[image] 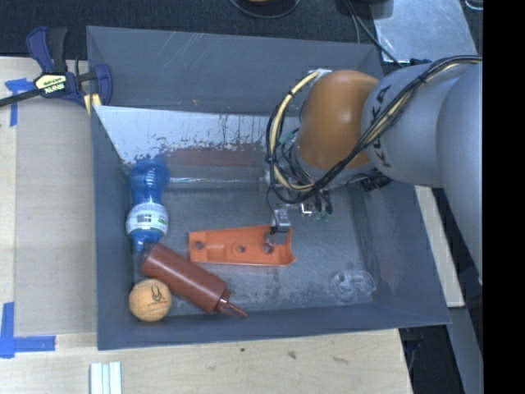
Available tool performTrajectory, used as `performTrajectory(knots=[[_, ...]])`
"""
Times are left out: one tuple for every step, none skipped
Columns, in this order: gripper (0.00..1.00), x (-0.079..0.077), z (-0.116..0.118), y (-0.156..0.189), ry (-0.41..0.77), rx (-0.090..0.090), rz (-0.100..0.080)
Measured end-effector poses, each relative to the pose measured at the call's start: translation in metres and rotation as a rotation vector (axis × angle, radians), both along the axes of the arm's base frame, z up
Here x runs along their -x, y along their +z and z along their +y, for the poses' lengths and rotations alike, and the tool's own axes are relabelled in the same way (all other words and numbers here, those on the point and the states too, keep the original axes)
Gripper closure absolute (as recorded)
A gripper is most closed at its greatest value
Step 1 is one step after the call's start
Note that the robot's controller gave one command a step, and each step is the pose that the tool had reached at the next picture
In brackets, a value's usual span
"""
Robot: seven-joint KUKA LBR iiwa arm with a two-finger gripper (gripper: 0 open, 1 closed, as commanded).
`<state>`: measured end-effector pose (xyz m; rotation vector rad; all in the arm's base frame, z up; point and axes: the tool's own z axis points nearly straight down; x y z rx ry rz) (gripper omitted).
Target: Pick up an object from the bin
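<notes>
End effector [278, 235] low over right end of flat orange plate [234, 248]; open or closed, cannot tell. Brown bottle [184, 281] crowds plate's left end, so right end looks like freer approach.

**Single overhead camera on the bin**

One camera looks down on the grey metal bin [230, 64] from above, tilted somewhat to one side, so that the far wall shows as a broad sloping face. The camera is near enough for the bin to span most of the picture. The arm [426, 121] enters from the right and appears large.
</notes>
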<state>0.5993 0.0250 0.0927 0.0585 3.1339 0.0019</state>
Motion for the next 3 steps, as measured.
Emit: performTrajectory(knots=[[1.00,0.063,0.027,-0.005,0.265,0.003,0.001],[1.00,0.063,0.027,-0.005,0.265,0.003,0.001],[1.00,0.064,-0.021,-0.018,0.750,0.005,-0.001]])
